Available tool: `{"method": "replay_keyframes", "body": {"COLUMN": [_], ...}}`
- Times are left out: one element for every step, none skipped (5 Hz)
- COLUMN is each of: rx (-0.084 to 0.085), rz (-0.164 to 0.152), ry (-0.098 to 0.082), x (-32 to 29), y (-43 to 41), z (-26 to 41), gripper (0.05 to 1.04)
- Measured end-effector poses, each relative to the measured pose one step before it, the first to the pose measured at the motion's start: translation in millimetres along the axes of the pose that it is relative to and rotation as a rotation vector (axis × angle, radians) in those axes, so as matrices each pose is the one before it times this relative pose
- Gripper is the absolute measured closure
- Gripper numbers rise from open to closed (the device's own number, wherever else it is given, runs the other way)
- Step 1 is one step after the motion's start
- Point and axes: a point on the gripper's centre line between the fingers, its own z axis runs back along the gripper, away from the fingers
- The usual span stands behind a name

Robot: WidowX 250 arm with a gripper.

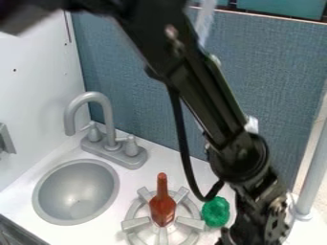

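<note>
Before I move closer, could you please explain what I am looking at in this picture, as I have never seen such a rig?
The picture comes from a fixed camera looking down at a slant on a toy kitchen. The machine is a black robot arm; it comes in from the top edge and slopes to the lower right. On the white counter are a round grey sink, a grey faucet and a grey stove burner. A reddish-brown bottle is on the burner. Beside the burner is a bumpy green object, close to the arm's lower end. Whether the arm holds anything, I cannot tell.
</note>
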Motion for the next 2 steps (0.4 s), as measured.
{"method": "replay_keyframes", "body": {"rx": [0.0411, 0.0367], "rz": [0.0574, 0.0910], "ry": [-0.0914, -0.0068], "x": [2.14, -7.90], "y": [2.96, 9.39], "z": [51.62, 32.04], "gripper": [0.081, 0.081]}}
